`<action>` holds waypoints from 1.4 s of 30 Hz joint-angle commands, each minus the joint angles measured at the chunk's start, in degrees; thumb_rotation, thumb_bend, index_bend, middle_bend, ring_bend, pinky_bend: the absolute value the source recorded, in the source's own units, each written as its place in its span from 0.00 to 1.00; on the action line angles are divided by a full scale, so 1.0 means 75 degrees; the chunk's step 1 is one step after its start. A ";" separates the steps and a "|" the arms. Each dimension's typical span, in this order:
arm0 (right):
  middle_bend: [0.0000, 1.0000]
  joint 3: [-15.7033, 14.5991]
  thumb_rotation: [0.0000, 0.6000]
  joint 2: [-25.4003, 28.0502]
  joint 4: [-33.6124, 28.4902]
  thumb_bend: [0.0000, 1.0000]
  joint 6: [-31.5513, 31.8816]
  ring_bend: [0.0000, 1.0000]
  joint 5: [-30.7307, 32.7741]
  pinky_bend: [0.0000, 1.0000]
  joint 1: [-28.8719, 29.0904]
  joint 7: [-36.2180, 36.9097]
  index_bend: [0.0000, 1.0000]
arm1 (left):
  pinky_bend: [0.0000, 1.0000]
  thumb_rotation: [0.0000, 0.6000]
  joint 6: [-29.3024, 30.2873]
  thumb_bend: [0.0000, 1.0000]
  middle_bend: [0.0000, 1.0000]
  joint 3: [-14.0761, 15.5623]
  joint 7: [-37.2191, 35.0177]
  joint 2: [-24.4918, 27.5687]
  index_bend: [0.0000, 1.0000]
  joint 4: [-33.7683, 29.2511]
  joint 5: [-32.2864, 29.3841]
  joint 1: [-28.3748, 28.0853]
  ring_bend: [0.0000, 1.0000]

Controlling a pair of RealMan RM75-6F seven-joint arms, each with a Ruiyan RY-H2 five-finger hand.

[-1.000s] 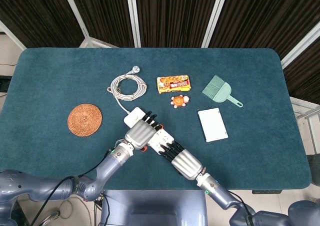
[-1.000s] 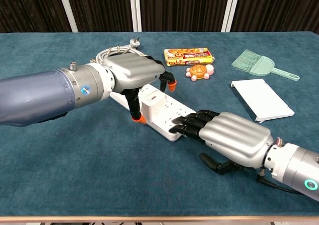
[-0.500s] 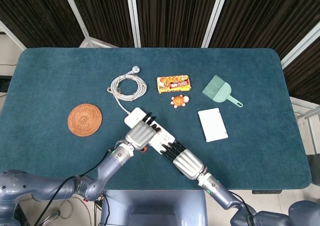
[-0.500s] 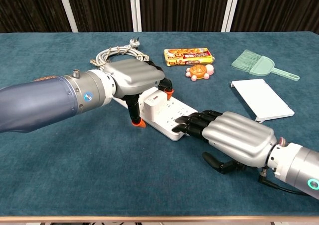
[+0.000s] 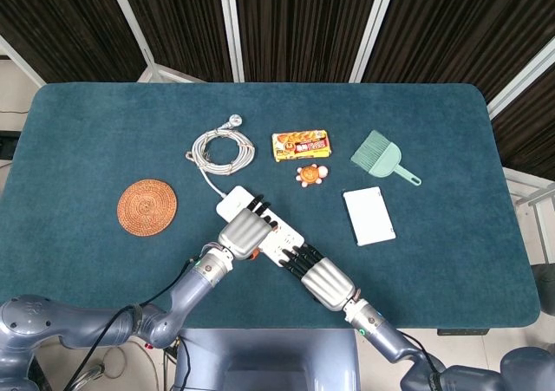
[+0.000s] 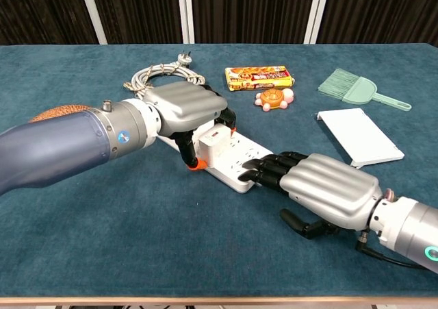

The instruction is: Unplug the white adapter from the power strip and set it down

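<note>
White adapter point(image 6: 210, 144) plugged upright in power strip point(image 6: 239, 162), mid-desk point(image 6: 82, 240). Left robot hand point(image 6: 183, 105) grasping adapter from above, fingers down 2 sides. Right robot hand point(image 6: 327, 190) released, fingertips pinning strip end. Likely light, rigid, smooth; grip flat sides, pull straight up. Bare desk front-left for set-down; cable coil point(image 6: 159, 74) behind.

On the teal felt table point(image 5: 434, 261), a round woven rattan coaster point(image 5: 146, 206) lies at nine o'clock, an orange snack packet point(image 5: 300, 145) and orange turtle toy point(image 5: 312, 175) at twelve, a green dustpan brush point(image 5: 383, 159) and white flat box point(image 5: 368, 216) at three.
</note>
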 commanded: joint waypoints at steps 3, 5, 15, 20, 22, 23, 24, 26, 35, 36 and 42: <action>0.11 -0.0006 1.00 0.0010 -0.0013 0.69 0.0016 0.12 0.0008 0.14 -0.0001 -0.0019 0.16 | 0.10 1.00 0.0049 0.24 0.46 0.0044 -0.0055 -0.0055 0.45 0.0093 0.0059 0.0039 0.13; 0.11 -0.0009 1.00 0.0019 -0.0019 0.69 0.0026 0.12 0.0017 0.14 -0.0003 -0.0035 0.17 | 0.10 1.00 0.0061 0.24 0.46 0.0061 -0.0095 -0.0083 0.45 0.0147 0.0078 0.0061 0.13; 0.11 -0.0030 1.00 0.0042 -0.0075 0.69 0.0056 0.12 0.0044 0.14 -0.0002 -0.0085 0.17 | 0.13 1.00 0.0125 0.25 0.49 0.0110 -0.0317 -0.0208 0.48 0.0352 0.0313 0.0134 0.16; 0.11 -0.0049 1.00 0.0061 -0.0099 0.69 0.0080 0.12 0.0052 0.14 -0.0011 -0.0102 0.17 | 0.15 1.00 0.0241 0.33 0.53 0.0161 -0.0498 -0.0326 0.52 0.0494 0.0570 0.0207 0.19; 0.11 -0.0059 1.00 0.0071 -0.0110 0.70 0.0090 0.12 0.0053 0.14 -0.0016 -0.0109 0.17 | 0.15 1.00 0.0287 0.36 0.54 0.0170 -0.0556 -0.0368 0.53 0.0549 0.0660 0.0231 0.20; 0.11 -0.0066 1.00 0.0075 -0.0113 0.70 0.0095 0.12 0.0052 0.14 -0.0020 -0.0112 0.17 | 0.16 1.00 0.0311 0.37 0.55 0.0169 -0.0584 -0.0387 0.54 0.0570 0.0700 0.0244 0.20; 0.11 -0.0073 1.00 0.0079 -0.0116 0.70 0.0100 0.12 0.0050 0.14 -0.0022 -0.0114 0.17 | 0.16 1.00 0.0333 0.37 0.55 0.0167 -0.0614 -0.0403 0.54 0.0587 0.0740 0.0255 0.21; 0.11 -0.0088 1.00 0.0082 -0.0122 0.70 0.0107 0.12 0.0043 0.14 -0.0025 -0.0115 0.17 | 0.17 1.00 0.0390 0.38 0.56 0.0148 -0.0679 -0.0428 0.54 0.0612 0.0835 0.0272 0.21; 0.12 -0.0158 1.00 0.0086 -0.0118 0.70 0.0142 0.12 -0.0009 0.14 -0.0032 -0.0109 0.17 | 0.17 1.00 0.0449 0.40 0.57 0.0075 -0.0773 -0.0398 0.55 0.0568 0.1050 0.0298 0.21; 0.12 -0.0161 1.00 0.0088 -0.0122 0.70 0.0145 0.12 -0.0012 0.14 -0.0032 -0.0107 0.17 | 0.17 1.00 0.0447 0.41 0.57 0.0069 -0.0770 -0.0391 0.55 0.0559 0.1060 0.0299 0.21; 0.12 -0.0181 1.00 0.0103 -0.0149 0.70 0.0151 0.13 -0.0026 0.14 -0.0027 -0.0124 0.17 | 0.18 1.00 0.0449 0.42 0.58 0.0044 -0.0761 -0.0368 0.56 0.0510 0.1105 0.0324 0.22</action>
